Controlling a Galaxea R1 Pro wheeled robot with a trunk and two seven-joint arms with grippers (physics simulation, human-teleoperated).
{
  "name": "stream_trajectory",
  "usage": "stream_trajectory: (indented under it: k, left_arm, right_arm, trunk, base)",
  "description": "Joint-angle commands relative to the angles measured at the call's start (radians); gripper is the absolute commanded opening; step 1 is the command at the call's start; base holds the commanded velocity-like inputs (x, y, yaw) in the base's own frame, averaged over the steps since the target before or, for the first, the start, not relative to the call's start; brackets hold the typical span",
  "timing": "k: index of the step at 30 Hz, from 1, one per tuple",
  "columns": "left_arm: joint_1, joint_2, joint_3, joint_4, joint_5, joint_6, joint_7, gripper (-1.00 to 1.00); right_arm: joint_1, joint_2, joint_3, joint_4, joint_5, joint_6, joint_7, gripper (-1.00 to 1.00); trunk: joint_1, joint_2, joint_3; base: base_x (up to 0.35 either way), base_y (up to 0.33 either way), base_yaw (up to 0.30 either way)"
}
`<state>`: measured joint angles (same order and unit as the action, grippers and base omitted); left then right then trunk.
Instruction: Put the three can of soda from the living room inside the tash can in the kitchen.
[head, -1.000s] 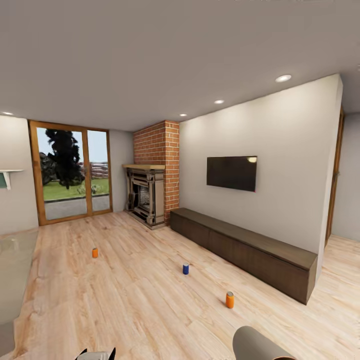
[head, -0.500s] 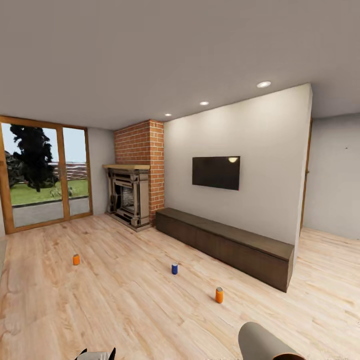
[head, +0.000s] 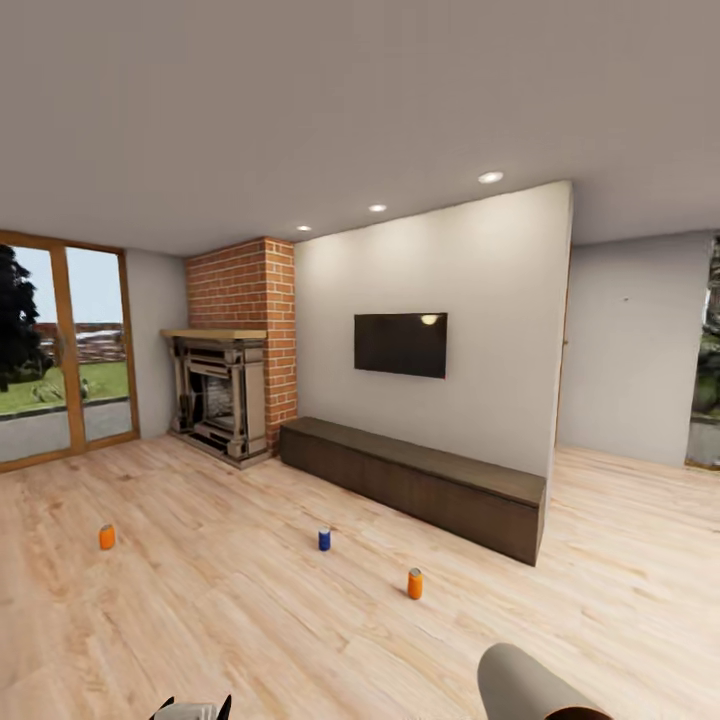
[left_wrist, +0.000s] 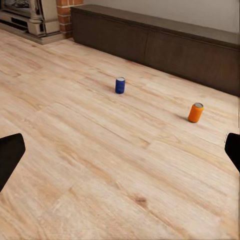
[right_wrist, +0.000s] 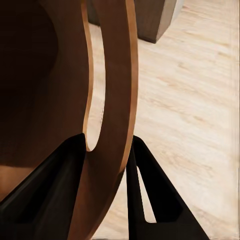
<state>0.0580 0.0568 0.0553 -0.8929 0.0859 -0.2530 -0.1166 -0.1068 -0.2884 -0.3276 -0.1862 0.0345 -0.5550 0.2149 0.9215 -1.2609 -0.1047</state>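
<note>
Three soda cans stand upright and well apart on the wooden floor (head: 250, 620) in front of the long dark bench (head: 415, 485): an orange can (head: 415, 584) nearest the bench's right end, a blue can (head: 324, 540) further left, and a second orange can (head: 107, 537) far left, toward the glass door (head: 60, 355). The left pincer (left_wrist: 120, 155) hangs released above the floor, fingers wide apart. The right pincer (right_wrist: 107, 150) is clenched on the trash can's rim (right_wrist: 112, 75), whose pale wall (head: 525, 685) shows low in the head view, right of the bench.

Pale wood-plank floor (head: 250, 620), red brick column (head: 245, 300), dark wood bench (head: 420, 480)
</note>
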Motion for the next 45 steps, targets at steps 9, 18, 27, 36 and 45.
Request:
stream_trajectory:
  k: [9, 18, 27, 36, 45]
  left_arm:
    - [0.0, 0.0, 0.0, 0.0, 0.0, 0.0, 0.0, 1.0]
    - [0.0, 0.0, 0.0, 0.0, 0.0, 0.0, 0.0, 1.0]
    - [0.0, 0.0, 0.0, 0.0, 0.0, -0.005, 0.0, 1.0]
    - [0.0, 0.0, 0.0, 0.001, 0.0, -0.007, -0.001, 1.0]
    - [0.0, 0.0, 0.0, 0.001, 0.0, -0.006, -0.002, 1.0]
  right_arm:
    - [-0.001, 0.0, -0.012, -0.003, -0.004, 0.0, 0.003, -1.0]
    - [-0.001, 0.0, -0.012, -0.003, -0.003, 0.0, 0.003, -1.0]
    - [-0.001, 0.0, -0.012, -0.003, -0.004, 0.0, 0.003, -1.0]
    - [-0.001, 0.001, -0.012, -0.003, -0.003, 0.0, 0.003, -1.0]
    - [-0.001, 0.001, -0.013, -0.003, -0.003, 0.0, 0.003, -1.0]
  trunk:
    - [0.0, 0.0, 0.0]
    - [0.0, 0.0, 0.0]
    - [0.0, 0.0, 0.0]
    - [0.0, 0.0, 0.0]
    - [0.0, 0.0, 0.0]
  base:
    - [0.0, 0.182, -0.251]
    - [0.0, 0.174, -0.251]
    - [0.0, 0.156, -0.251]
    - [0.0, 0.115, -0.251]
    - [0.0, 0.109, -0.251]
